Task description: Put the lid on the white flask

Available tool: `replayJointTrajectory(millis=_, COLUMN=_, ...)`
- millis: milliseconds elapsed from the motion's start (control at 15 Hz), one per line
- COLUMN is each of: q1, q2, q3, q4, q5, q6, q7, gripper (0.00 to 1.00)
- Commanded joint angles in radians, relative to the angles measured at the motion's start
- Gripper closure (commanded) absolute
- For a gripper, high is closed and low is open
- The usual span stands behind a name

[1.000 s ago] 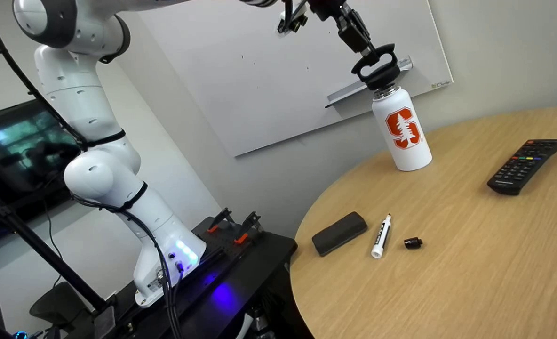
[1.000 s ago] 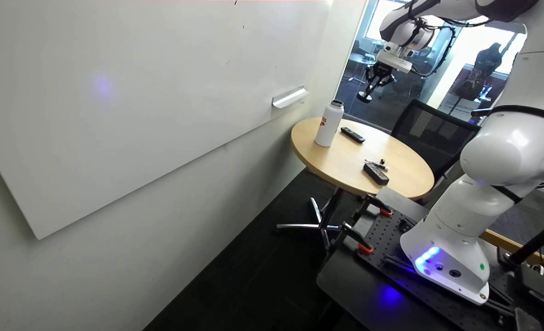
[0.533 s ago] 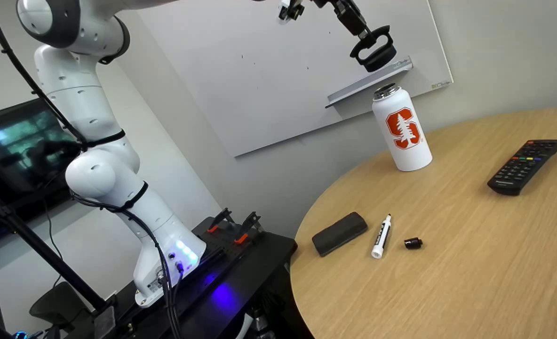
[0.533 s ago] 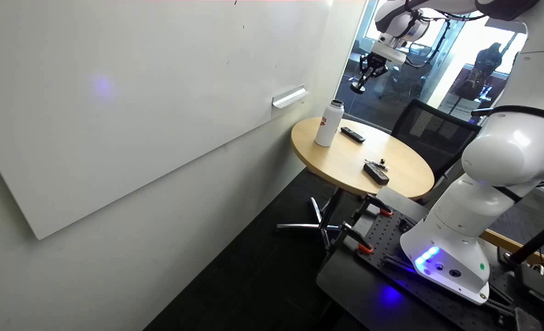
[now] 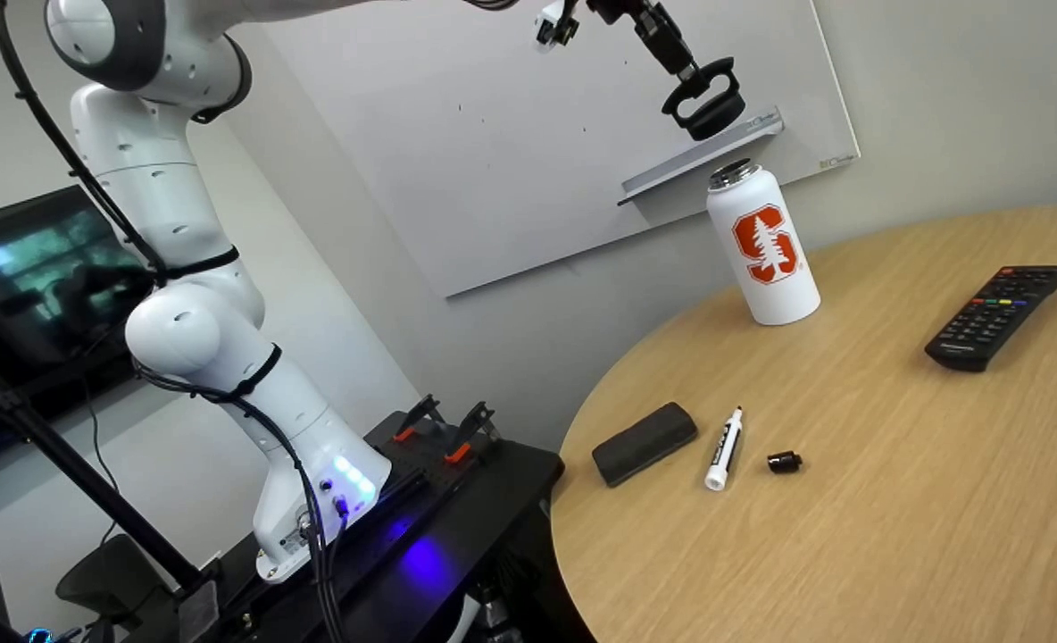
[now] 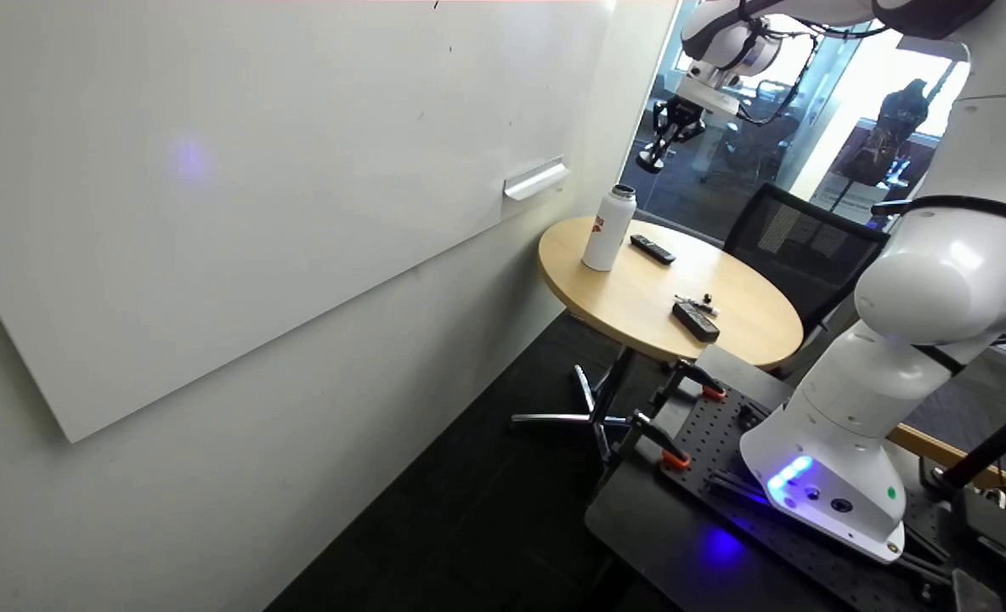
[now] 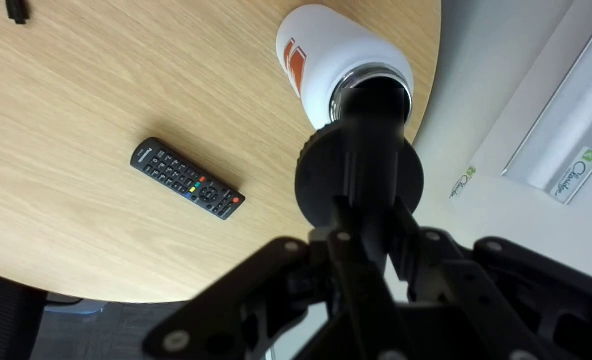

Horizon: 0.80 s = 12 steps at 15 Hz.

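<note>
The white flask (image 5: 761, 241) with the red logo stands upright on the round table, its steel-rimmed mouth open. It also shows in an exterior view (image 6: 609, 231) and in the wrist view (image 7: 343, 45). My gripper (image 5: 691, 77) is shut on the loop handle of the black lid (image 5: 716, 116) and holds it in the air, slightly tilted. In an exterior view the lid (image 6: 647, 163) is above and to the right of the flask's mouth, apart from it. In the wrist view the lid (image 7: 318, 175), between the gripper (image 7: 368, 215) and the flask, overlaps the mouth's near edge.
A remote control (image 5: 997, 314) lies on the table (image 5: 894, 500) beyond the flask. A black box (image 5: 645, 443), a marker (image 5: 724, 449) and a small black cap (image 5: 784, 461) lie nearer the robot base. A whiteboard with a tray (image 5: 701, 155) is on the wall behind the flask.
The lid in my gripper has risen, then sunk slightly. In an exterior view it has moved left, closer to the flask. The flask and the table items have not moved.
</note>
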Motion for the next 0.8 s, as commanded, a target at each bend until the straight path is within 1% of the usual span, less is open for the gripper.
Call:
replayJointTrajectory(millis=0, q1=0.002, q2=0.032, q3=0.009, q4=0.030, q5=-0.001, q6=-0.012, q7=-0.014, gripper=0.95)
replayJointTrajectory(millis=400, q1=-0.009, q2=0.091, q3=0.025, q4=0.064, q5=0.022, q6=-0.013, q7=-0.021, gripper=0.95)
replayJointTrajectory(millis=733, q1=-0.012, q2=0.122, q3=0.028, q4=0.092, q5=0.019, q6=-0.017, q7=-0.018, gripper=0.95)
